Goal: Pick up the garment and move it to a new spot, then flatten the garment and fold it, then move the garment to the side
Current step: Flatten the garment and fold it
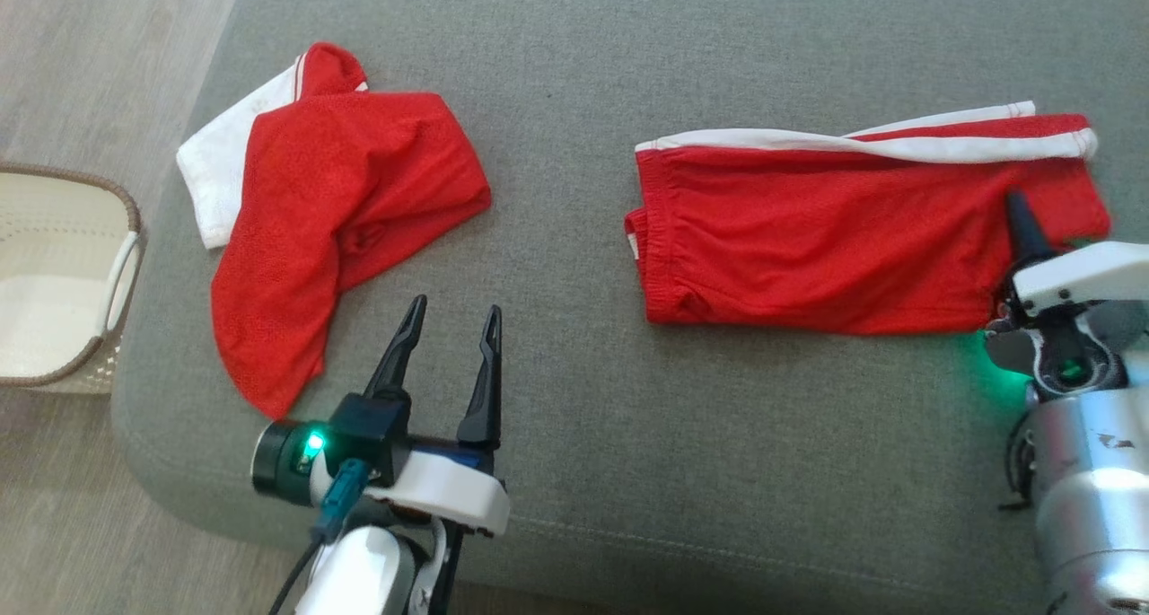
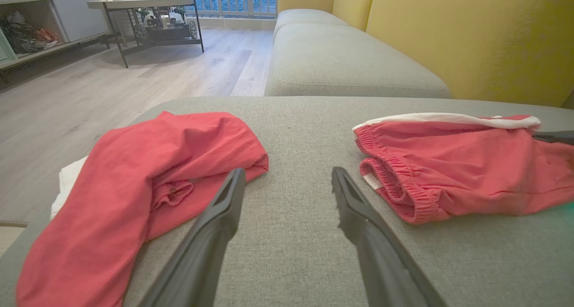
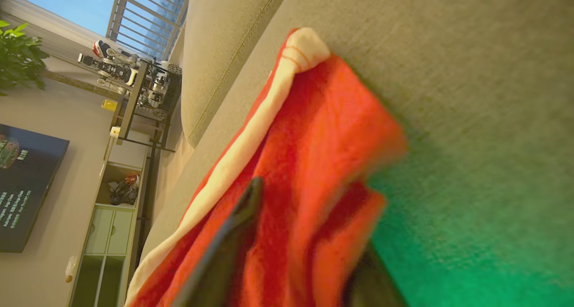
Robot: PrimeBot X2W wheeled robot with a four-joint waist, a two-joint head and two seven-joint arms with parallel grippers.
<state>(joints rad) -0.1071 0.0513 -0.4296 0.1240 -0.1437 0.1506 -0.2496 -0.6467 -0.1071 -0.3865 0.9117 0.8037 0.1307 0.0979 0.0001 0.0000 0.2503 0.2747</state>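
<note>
Shorts (image 1: 808, 229) are laid by the cushion's (image 1: 556, 76) right edge, one end between the right fingers (image 3: 224, 248); whether it is pinched cannot be told. Left fingers (image 1: 486, 373) are spread near the front edge.

The shorts (image 1: 808, 247) are matt red knit cloth; the cushion (image 1: 556, 399) is coarse grey weave.

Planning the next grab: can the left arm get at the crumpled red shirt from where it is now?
Probably yes. The left tool stands open just beside the red shirt, with bare grey cushion between them and nothing lying in the path.
</note>
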